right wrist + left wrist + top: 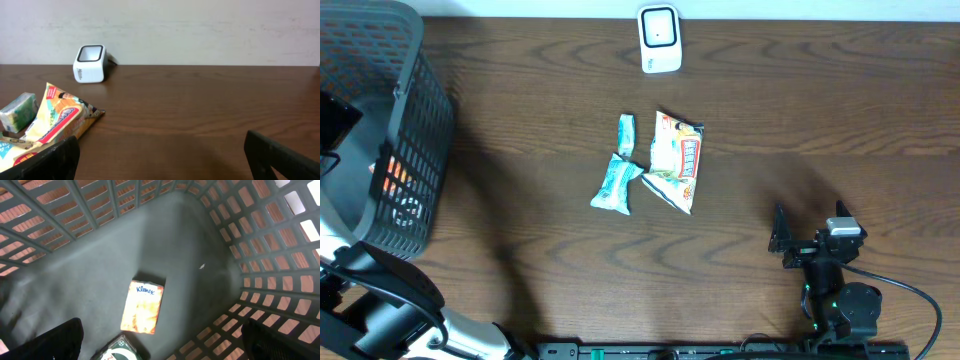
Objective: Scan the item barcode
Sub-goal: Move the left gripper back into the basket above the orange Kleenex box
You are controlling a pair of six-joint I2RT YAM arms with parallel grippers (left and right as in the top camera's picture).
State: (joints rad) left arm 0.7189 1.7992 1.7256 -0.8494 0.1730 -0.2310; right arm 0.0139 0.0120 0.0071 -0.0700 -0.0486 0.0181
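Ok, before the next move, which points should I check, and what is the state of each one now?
1. Right gripper open and empty: ok.
2. Left gripper open and empty, looking into the basket: ok.
3. Scanner standing, nothing in front of it: ok.
4. Snack bag with free table on the right gripper's side: ok.
5. Bag apart from the teal packet: not ok, they seem to touch.
6. Barcode on the bag in view: cannot tell.
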